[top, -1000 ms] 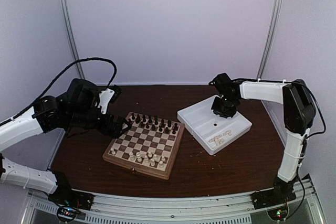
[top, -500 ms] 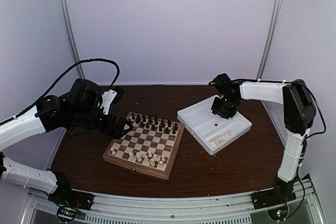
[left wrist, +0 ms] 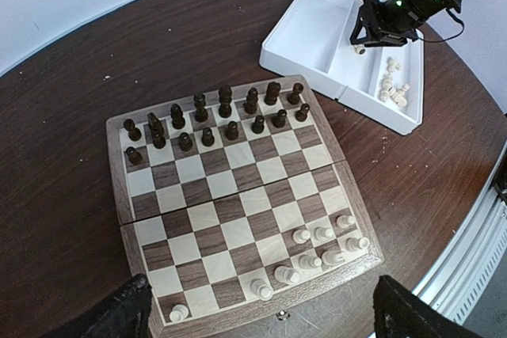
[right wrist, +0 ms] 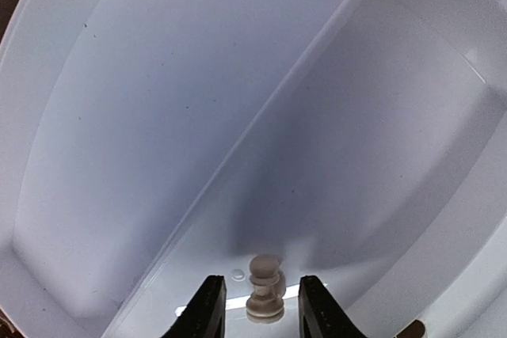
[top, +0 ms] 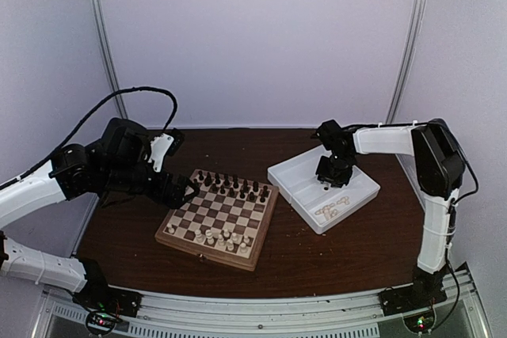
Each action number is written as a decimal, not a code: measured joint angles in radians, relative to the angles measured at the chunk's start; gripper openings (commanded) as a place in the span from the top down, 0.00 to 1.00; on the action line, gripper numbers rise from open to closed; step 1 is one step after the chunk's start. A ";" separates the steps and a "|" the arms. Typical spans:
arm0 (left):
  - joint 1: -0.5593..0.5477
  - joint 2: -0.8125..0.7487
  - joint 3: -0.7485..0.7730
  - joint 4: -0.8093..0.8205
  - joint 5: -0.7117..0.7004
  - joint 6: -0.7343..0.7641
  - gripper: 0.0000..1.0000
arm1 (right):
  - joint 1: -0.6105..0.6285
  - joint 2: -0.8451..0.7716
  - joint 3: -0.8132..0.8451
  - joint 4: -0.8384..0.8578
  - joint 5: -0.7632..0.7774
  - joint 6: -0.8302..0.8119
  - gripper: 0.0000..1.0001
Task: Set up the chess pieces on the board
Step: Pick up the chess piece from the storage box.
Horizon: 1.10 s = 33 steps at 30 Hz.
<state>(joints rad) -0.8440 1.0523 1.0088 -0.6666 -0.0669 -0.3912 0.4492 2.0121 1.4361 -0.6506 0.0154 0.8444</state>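
Observation:
The board (top: 207, 210) lies left of centre; it also fills the left wrist view (left wrist: 230, 195). Several cream chess pieces (top: 218, 237) stand in its near rows, mostly at the right (left wrist: 321, 247). More cream pieces lie loose in the white tray (top: 331, 210) (left wrist: 394, 89). My right gripper (top: 331, 178) is down inside the tray, open, its fingers (right wrist: 208, 306) on either side of one upright cream pawn (right wrist: 265, 290) with a gap on each side. My left gripper (top: 186, 189) hovers above the board's left edge, open wide and empty (left wrist: 257, 318).
Dark pieces (top: 231, 185) fill the board's two far rows (left wrist: 214, 120). The white tray (top: 297, 180) stands right of the board with a divider wall (right wrist: 301, 100) between its two compartments. Brown table (top: 317, 251) lies all around; walls are close on both sides.
My right gripper has moved down and slightly left in the tray, over the single pawn. My left arm has shifted only a little.

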 measured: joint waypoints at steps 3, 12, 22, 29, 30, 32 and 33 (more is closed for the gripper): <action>0.000 0.000 0.000 0.000 0.000 0.000 0.02 | 0.000 0.016 0.006 -0.014 -0.005 -0.001 0.64; 0.000 0.000 0.000 0.000 0.000 0.000 0.02 | 0.005 0.051 0.080 -0.097 -0.013 -0.038 0.64; 0.000 0.000 0.000 0.000 0.000 0.000 0.02 | 0.011 0.081 0.099 -0.121 -0.014 -0.057 0.66; 0.000 0.000 0.000 0.000 0.000 0.000 0.02 | 0.011 0.084 0.105 -0.127 -0.019 -0.064 0.75; 0.000 0.000 -0.001 0.000 0.000 0.000 0.02 | 0.011 0.085 0.106 -0.127 -0.019 -0.064 0.76; 0.000 0.000 -0.001 0.000 0.000 0.000 0.02 | 0.011 0.085 0.107 -0.127 -0.020 -0.065 0.79; 0.000 0.000 -0.001 0.000 -0.001 0.000 0.02 | 0.011 0.085 0.107 -0.127 -0.021 -0.066 0.80</action>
<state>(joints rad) -0.8440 1.0519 1.0080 -0.6666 -0.0677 -0.3916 0.4603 2.0968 1.5429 -0.7776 -0.0051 0.7788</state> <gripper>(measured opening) 0.976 0.229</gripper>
